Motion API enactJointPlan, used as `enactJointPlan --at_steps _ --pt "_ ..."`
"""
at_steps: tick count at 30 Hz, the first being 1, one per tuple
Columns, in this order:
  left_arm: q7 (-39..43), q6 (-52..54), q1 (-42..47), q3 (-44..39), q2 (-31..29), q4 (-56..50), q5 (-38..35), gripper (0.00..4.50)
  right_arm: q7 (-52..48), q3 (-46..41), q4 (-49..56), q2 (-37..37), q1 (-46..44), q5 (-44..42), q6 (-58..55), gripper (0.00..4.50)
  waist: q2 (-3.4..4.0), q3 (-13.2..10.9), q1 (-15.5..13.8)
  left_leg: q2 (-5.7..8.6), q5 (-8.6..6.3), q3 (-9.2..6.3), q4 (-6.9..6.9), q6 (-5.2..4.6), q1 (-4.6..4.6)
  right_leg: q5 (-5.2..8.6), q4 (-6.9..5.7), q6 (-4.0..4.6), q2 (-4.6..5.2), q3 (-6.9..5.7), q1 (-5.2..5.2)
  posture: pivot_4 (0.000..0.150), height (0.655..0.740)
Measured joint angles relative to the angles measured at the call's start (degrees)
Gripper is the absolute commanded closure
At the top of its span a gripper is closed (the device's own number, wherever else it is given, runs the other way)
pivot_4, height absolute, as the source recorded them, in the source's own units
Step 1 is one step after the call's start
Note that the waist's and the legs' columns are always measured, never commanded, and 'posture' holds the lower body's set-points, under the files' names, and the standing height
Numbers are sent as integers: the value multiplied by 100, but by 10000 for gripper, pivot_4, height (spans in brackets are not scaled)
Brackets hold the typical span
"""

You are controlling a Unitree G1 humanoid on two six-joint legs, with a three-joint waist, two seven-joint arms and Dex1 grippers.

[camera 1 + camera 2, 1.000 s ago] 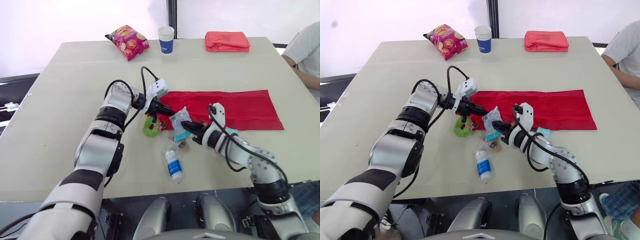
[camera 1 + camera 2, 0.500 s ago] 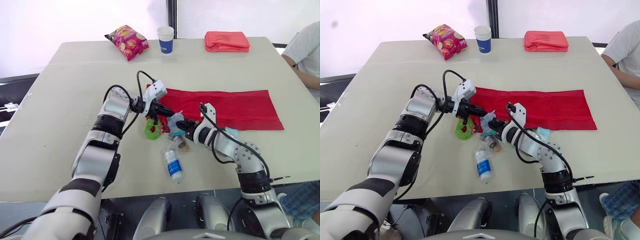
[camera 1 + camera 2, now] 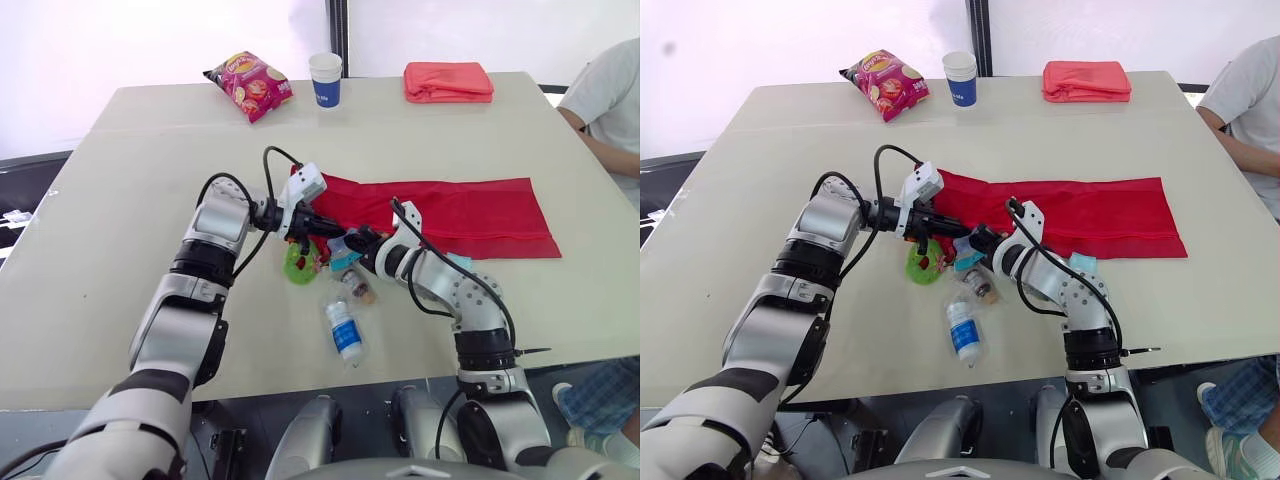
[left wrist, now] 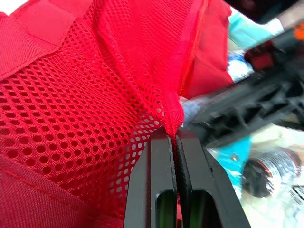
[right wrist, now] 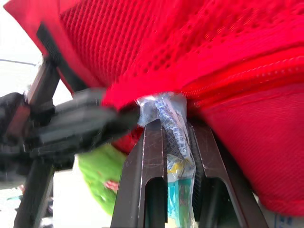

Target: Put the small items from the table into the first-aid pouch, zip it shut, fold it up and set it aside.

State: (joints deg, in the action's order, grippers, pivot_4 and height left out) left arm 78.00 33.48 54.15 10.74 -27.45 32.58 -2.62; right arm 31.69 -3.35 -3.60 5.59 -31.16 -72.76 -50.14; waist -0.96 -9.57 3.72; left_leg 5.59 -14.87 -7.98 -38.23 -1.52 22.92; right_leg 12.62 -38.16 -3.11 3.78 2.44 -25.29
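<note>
The red first-aid pouch [image 3: 440,215] lies unfolded across the table's middle. My left gripper [image 3: 325,227] is shut on the edge of its mesh pocket [image 4: 95,109] at the pouch's left end and holds it lifted. My right gripper [image 3: 352,243] is shut on a clear packet [image 5: 167,116] with teal contents, right at the pocket's opening and close to the left fingers. A green packet [image 3: 298,262], a small brown vial [image 3: 358,287] and a bagged blue-labelled bottle [image 3: 346,330] lie on the table just in front. A teal packet [image 3: 461,262] lies beside my right forearm.
At the far edge lie a chips bag [image 3: 248,83], a paper cup [image 3: 325,78] and a folded coral cloth [image 3: 448,81]. A person [image 3: 610,100] sits at the table's right side.
My right gripper has carried the clear packet leftward and away from me, up to the pocket opening. The left gripper keeps its hold on the mesh edge, shifted slightly.
</note>
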Motion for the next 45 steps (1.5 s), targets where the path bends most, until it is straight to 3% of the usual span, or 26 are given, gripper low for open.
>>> enactJointPlan --at_steps 8,9,11,14,24,27,31,45 --pt "-43 80 -2 29 -39 -37 -83 45000 -236 -163 -379 224 -261 426 51 44821 7 6 28 -1 0 2 2 1 -4 0 -3 0 -1 2 -1 1500 7400" --pt "-59 45 1 34 -40 -24 -82 45000 -371 -131 -382 210 -270 541 43 36822 8 6 28 0 0 3 2 1 -4 0 -3 0 -2 3 -1 1500 7400" --pt "-92 -70 56 55 -13 81 -76 45000 -562 -77 -371 153 -274 708 -31 31183 9 7 21 0 0 3 0 1 -4 0 -4 0 -2 2 0 1500 7400" --pt "-1 -303 223 81 -3 266 -85 45000 -907 126 4 -279 -189 1005 -245 18204 18 11 -37 9 0 2 -2 0 -3 0 -1 0 9 -1 2 1500 7400" --pt "-159 -842 406 276 119 969 121 45000 -2538 994 2455 -2544 41 1456 -1625 18204 20 12 -115 10 -2 8 -4 -3 4 0 2 -2 11 0 0 1500 7400" --pt "-161 -920 413 276 134 1036 133 45000 -3042 1380 2625 -2938 -113 1996 -1516 26639 20 12 -114 9 -2 9 -4 -3 4 0 2 -2 9 0 0 1500 7400" --pt "-153 -1033 419 278 184 1062 137 45000 -3686 2023 2492 -2973 -388 2793 -1108 44398 20 12 -119 9 -1 8 -5 -3 4 0 2 -2 10 -2 0 1500 7400" --pt "-144 -1072 407 286 274 1052 138 45000 -4718 3015 914 -2420 -669 4785 -302 44398 19 12 -123 11 -1 7 -6 -1 6 0 2 -2 13 -2 -2 1500 7400"
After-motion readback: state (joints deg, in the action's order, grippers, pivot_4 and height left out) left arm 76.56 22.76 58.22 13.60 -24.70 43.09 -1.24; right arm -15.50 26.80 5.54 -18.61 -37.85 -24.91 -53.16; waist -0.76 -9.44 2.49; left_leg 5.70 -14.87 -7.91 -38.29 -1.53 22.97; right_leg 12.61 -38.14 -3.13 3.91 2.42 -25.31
